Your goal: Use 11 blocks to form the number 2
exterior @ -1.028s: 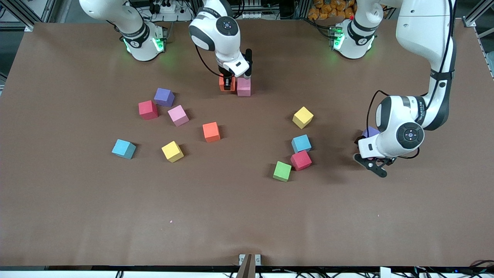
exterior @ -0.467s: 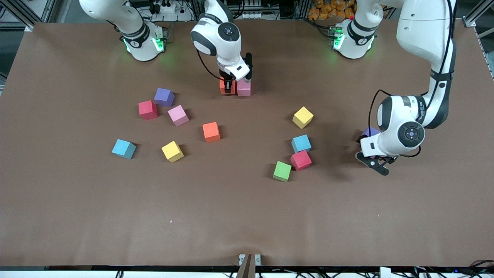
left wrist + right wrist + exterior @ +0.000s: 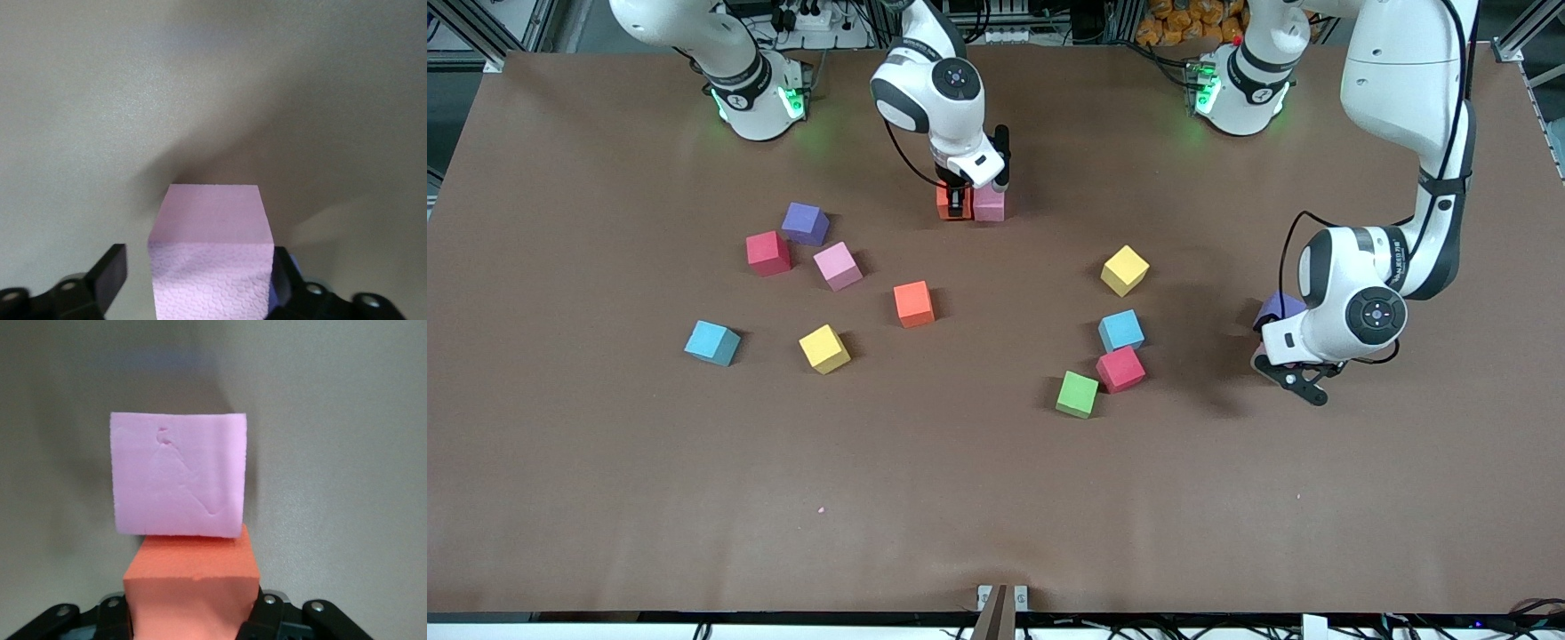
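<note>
1. Right gripper [image 3: 958, 203] is down at the table near the robots' bases, about midway along it. Its fingers are closed on an orange block [image 3: 945, 197]; in the right wrist view that block [image 3: 192, 583] sits gripped between the two fingers.
2. A pink block [image 3: 989, 204] stands just beside the held orange one, toward the left arm's end. In the right wrist view the two look to be touching, edge to face [image 3: 179, 475].
3. Left gripper [image 3: 1291, 378] is low over the table at the left arm's end. The left wrist view shows a pink block [image 3: 211, 250] between its fingers: one finger [image 3: 108, 272] stands clear of the block's side with a gap, the other sits at the block's edge. Whether it grips I cannot tell.
4. A purple cube [image 3: 1279, 308] shows beside the left arm's wrist, partly hidden by it.
5. Loose blocks, right arm's half: red [image 3: 768, 252], purple [image 3: 805, 223], pink [image 3: 838, 266], orange [image 3: 913, 303], yellow [image 3: 824, 348], light blue [image 3: 712, 343].
6. Loose blocks, left arm's half: yellow [image 3: 1125, 270], light blue [image 3: 1121, 331], red [image 3: 1120, 369] touching that blue one, green [image 3: 1077, 395] just beside the red.
7. Number 2: only the orange-and-pink pair stands together; the other blocks lie scattered.
</note>
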`<state>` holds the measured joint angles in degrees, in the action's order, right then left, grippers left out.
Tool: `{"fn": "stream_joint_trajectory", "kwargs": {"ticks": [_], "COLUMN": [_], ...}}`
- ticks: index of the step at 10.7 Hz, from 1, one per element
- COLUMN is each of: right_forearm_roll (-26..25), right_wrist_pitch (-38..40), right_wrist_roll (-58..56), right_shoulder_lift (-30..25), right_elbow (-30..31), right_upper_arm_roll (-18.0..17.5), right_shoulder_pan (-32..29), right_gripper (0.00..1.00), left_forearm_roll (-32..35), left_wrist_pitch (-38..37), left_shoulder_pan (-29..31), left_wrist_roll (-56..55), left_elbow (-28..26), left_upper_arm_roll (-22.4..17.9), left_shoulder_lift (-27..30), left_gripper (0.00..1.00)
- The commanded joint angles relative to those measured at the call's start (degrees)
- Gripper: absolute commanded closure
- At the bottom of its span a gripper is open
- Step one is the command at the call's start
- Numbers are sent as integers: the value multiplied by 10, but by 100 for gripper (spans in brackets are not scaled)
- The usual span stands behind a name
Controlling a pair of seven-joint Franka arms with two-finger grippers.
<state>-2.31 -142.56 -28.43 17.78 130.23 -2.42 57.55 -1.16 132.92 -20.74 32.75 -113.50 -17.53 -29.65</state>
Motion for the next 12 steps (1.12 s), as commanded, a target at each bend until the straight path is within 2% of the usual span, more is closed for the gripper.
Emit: {"fn": "stream_joint_trajectory", "kwargs": {"ticks": [1,2,3,4,6,8,9,10,12], "right_forearm_roll": [-9,-9,-9,-9,-9,-9,-9,-9,-9], "right_wrist_pitch": [-9,-11,-18,-20,-22,-23,-23,-23,-20], "right_wrist_roll": [2,3,5,6,6,6,6,7,6], "right_shoulder_lift": [8,12,15,19,20,25,26,27,24], "right_elbow": [0,-1,-1,-1,-4,-5,-5,-6,-6], "right_upper_arm_roll": [5,5,5,5,5,5,5,5,5], "right_shoulder_pan": [9,11,12,12,13,13,13,12,11], "right_gripper": [56,55,55,55,55,51,42,4,0], "left_forearm_roll": [3,2,2,2,2,-3,-9,-10,-9], "left_wrist_pitch": [8,6,3,1,-48,-123,-156,-173,-213], "left_shoulder_pan": [4,4,4,3,-9,-38,-45,-53,-54], "left_wrist_roll": [1,-2,-19,-34,-96,-182,-210,-220,-253], "left_elbow": [-6,-5,-4,-2,9,55,76,85,85], "left_upper_arm_roll": [0,0,0,0,4,8,14,27,51], "left_shoulder_lift": [3,6,10,13,48,79,89,100,133], "left_gripper": [42,65,81,86,86,86,86,86,85]}}
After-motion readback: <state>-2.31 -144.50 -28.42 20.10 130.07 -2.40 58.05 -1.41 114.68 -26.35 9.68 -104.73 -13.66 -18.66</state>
